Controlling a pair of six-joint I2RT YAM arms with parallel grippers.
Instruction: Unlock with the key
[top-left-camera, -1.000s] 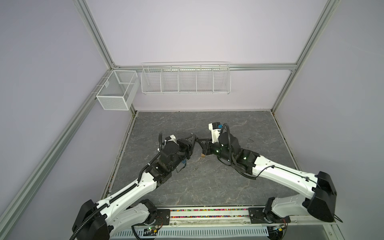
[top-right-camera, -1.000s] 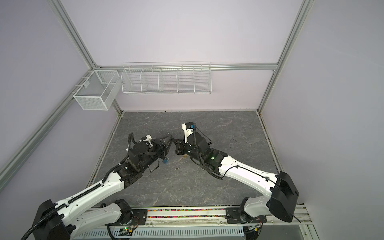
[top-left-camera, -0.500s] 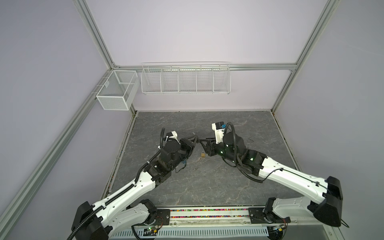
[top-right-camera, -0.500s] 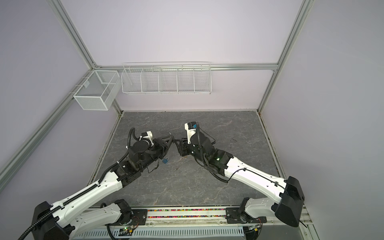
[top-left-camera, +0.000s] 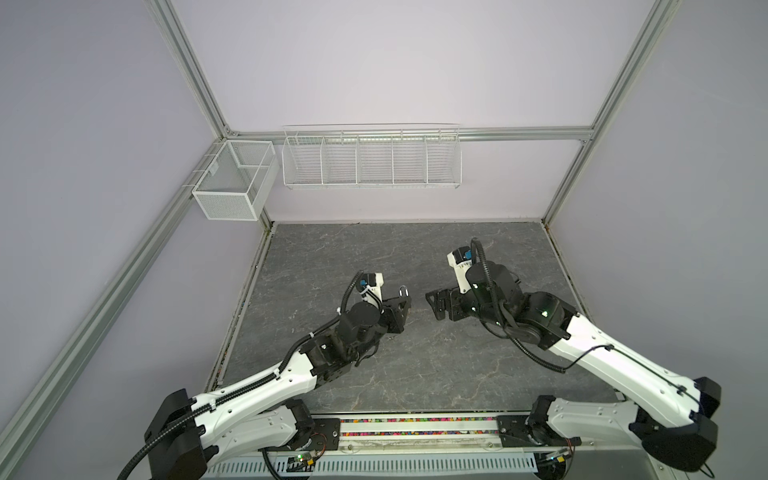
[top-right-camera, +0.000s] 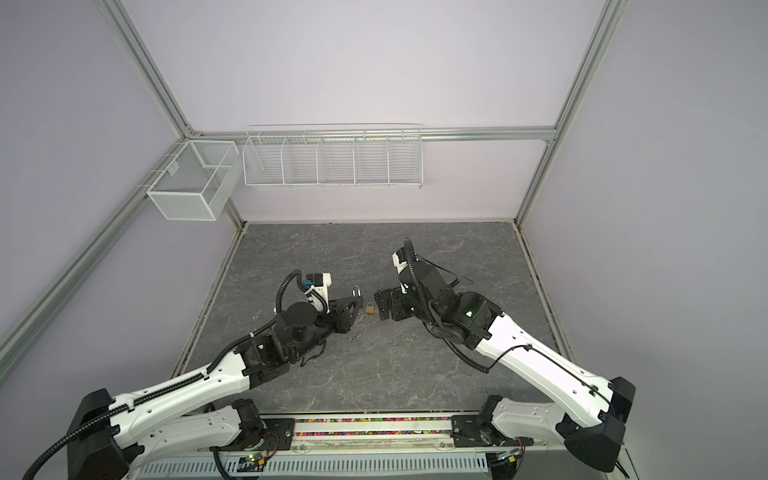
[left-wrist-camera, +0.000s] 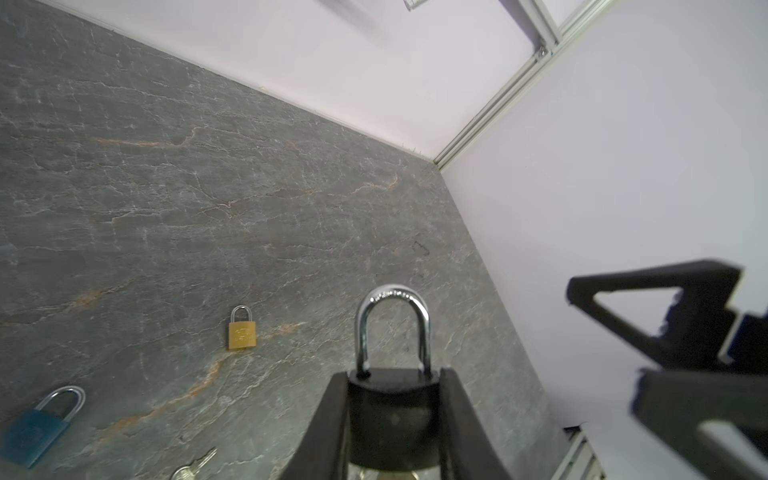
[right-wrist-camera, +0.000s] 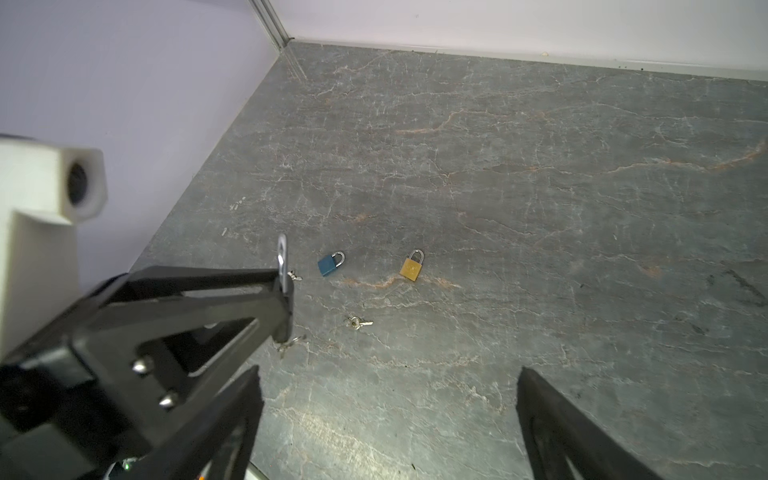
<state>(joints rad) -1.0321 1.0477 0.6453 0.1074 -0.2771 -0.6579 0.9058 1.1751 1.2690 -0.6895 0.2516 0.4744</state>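
left wrist view shows the left gripper (left-wrist-camera: 393, 374) clamped on the black padlock (left-wrist-camera: 392, 419) body, shackle (left-wrist-camera: 392, 291) outward, presumably bracing it for turning a key (right-wrist-camera: 293, 341) that apparently hangs from its underside, while the right gripper (right-wrist-camera: 388, 370) stands spread and empty just beside.

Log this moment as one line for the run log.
left tool: shut on black padlock | right tool: open, empty | table: gold padlock, blue padlock, loose key
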